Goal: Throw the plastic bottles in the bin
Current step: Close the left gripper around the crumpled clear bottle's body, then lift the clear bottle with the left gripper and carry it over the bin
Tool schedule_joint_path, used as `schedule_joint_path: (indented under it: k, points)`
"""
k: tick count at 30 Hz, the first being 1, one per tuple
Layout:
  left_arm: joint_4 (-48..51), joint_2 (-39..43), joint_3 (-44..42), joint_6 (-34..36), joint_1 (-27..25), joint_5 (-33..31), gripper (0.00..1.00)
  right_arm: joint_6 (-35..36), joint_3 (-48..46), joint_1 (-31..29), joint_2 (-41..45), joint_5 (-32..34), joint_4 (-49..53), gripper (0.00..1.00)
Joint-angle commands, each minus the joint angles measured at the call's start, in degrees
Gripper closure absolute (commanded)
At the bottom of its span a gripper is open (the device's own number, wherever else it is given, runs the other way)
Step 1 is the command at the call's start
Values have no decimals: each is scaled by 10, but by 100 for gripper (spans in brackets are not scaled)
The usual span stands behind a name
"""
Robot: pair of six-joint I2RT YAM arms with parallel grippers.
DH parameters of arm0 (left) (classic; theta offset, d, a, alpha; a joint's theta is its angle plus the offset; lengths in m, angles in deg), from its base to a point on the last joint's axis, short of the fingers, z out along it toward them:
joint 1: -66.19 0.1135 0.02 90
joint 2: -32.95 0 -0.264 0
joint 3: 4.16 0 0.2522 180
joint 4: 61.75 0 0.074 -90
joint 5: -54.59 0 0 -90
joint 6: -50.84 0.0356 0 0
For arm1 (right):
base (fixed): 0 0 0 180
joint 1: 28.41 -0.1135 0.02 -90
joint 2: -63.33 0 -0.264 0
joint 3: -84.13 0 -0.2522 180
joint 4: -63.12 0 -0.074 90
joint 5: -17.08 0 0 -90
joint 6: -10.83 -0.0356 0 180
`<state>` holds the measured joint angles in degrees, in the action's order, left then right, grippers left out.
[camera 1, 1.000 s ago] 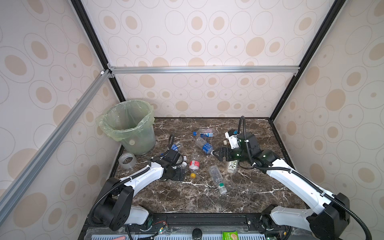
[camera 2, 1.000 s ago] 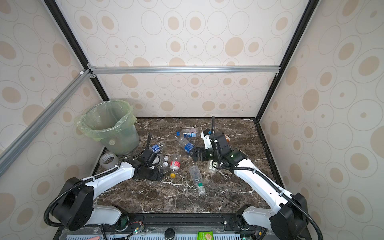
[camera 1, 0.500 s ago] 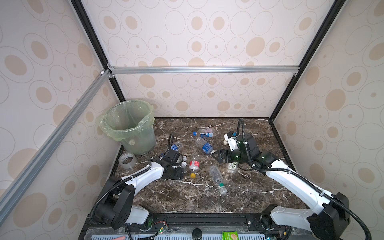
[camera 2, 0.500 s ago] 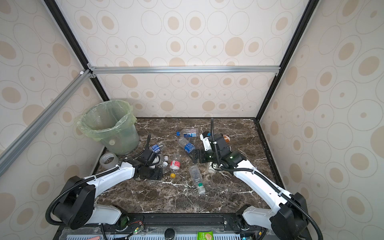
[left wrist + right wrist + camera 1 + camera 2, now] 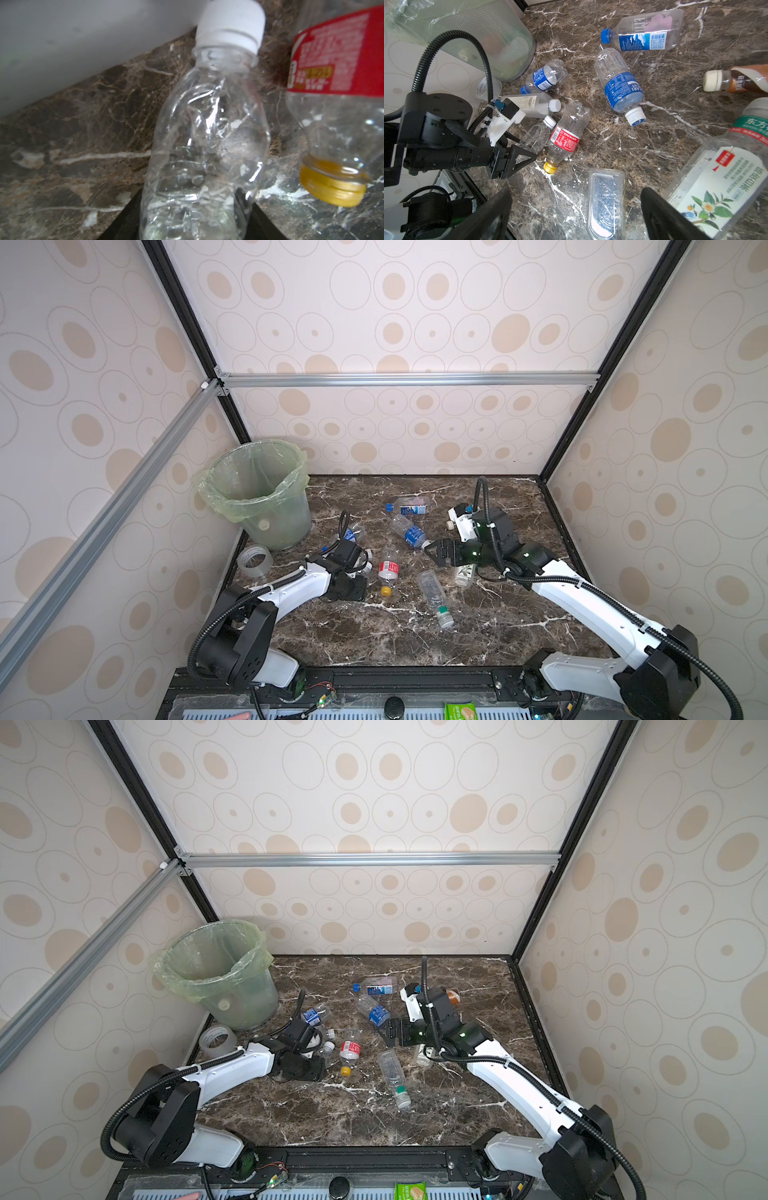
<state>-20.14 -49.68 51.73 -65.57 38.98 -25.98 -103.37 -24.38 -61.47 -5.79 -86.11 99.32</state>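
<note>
Jaws of left pincer (image 5: 193, 195) flank clear white-capped bottle (image 5: 207, 133) lying on marble top (image 5: 83, 124); clamped or not, cannot tell. Just beside: red-labelled bottle (image 5: 332, 62). Jaws of right pincer (image 5: 576, 193) spread wide, empty; bin (image 5: 282, 526) well apart from both.

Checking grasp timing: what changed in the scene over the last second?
The left gripper has narrowed around the small clear bottle with the white cap; a firm grip can't be confirmed yet. The right gripper, open and empty, hardly moved in both top views. The left arm barely moved. The red-label bottle, bin and tape roll stayed put.
</note>
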Motion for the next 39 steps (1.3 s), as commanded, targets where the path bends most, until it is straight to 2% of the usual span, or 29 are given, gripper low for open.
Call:
schedule_joint_path:
  k: [1, 7, 14, 24, 30, 39]
  points:
    - [1, 6, 3, -5, 4, 17, 37, -3, 34, -5, -2, 4, 17, 0]
    - [-12, 55, 20, -21, 3, 62, 39, 6, 92, -6, -32, 4, 38, 0]
    - [3, 78, 102, -13, 4, 52, 40, 29, 162, -15, -79, -7, 40, 0]
    - [16, 34, 305, 3, 19, -5, 40, 91, 272, -45, -146, -15, 24, 0]
    - [-1, 12, 422, 19, 58, -27, 40, 94, 338, -47, -181, -23, -7, 0]
    - [-14, -4, 581, 74, 109, -102, 39, 85, 492, -59, -267, -49, -28, 0]
